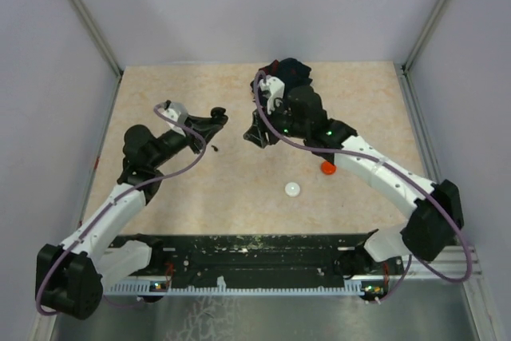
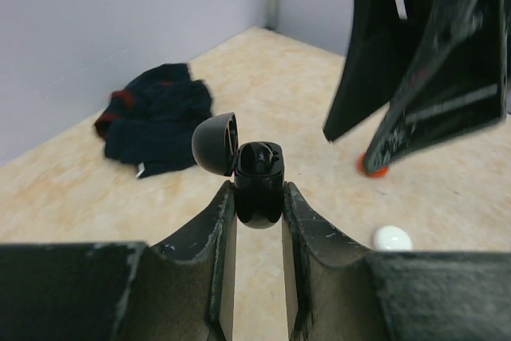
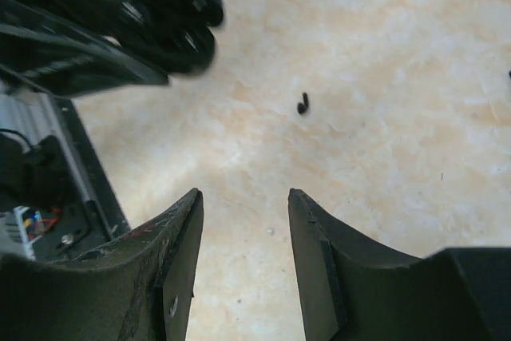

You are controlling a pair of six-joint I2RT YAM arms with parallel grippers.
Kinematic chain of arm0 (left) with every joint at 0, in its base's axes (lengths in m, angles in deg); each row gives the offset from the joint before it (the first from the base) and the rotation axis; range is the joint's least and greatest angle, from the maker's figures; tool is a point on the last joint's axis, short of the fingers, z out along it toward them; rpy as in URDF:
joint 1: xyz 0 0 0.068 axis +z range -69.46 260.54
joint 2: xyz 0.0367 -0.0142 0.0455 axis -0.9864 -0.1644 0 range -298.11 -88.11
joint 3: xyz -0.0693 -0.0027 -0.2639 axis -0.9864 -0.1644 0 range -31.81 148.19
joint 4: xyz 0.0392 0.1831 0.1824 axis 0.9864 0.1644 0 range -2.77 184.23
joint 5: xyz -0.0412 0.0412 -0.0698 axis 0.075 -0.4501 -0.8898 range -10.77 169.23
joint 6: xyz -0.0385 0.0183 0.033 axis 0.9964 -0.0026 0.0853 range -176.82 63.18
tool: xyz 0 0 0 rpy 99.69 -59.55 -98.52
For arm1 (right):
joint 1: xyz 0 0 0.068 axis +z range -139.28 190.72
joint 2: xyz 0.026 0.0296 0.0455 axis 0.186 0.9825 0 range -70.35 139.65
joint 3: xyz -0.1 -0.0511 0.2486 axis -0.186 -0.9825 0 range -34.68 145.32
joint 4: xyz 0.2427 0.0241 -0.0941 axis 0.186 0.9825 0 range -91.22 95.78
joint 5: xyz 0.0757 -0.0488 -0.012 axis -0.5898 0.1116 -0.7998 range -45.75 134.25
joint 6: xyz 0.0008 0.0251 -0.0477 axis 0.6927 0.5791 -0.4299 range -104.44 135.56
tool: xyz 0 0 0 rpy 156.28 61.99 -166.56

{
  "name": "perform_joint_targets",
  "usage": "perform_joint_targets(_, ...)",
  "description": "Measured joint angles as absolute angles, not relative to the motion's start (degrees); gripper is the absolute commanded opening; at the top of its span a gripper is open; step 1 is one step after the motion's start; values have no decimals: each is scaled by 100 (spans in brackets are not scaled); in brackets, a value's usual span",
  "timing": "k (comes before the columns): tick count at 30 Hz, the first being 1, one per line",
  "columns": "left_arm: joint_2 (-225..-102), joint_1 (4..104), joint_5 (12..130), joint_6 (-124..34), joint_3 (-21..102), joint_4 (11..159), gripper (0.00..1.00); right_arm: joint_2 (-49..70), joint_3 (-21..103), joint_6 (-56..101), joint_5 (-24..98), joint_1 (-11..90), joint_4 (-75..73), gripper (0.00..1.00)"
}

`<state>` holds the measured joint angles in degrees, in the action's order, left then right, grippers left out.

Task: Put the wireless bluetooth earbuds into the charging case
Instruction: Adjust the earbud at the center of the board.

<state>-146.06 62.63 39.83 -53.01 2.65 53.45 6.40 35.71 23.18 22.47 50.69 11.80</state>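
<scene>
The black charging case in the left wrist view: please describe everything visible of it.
This small, glossy black plastic charging case is rounded, with its hinged lid swung open to the left. It is held upright, clamped between the fingers of the left tool. Something dark sits in its cavity; I cannot tell what.

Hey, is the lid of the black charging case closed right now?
No, the left wrist view shows the black charging case pinched in the left claw with its lid standing open to the left.
</scene>
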Motion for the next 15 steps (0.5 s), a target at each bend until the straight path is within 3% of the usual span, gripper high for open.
perform_joint_targets(6, -14534, 6346, 5542, -5434, 420, 6324, 0, 1678, 3031, 2303, 2721, 5090, 437, 47)
perform_joint_targets(15, -14532, 6650, 6543, -5406, 514, 6997, 0, 3368, 2880, 2305, 3113, 5438, -1303, 46)
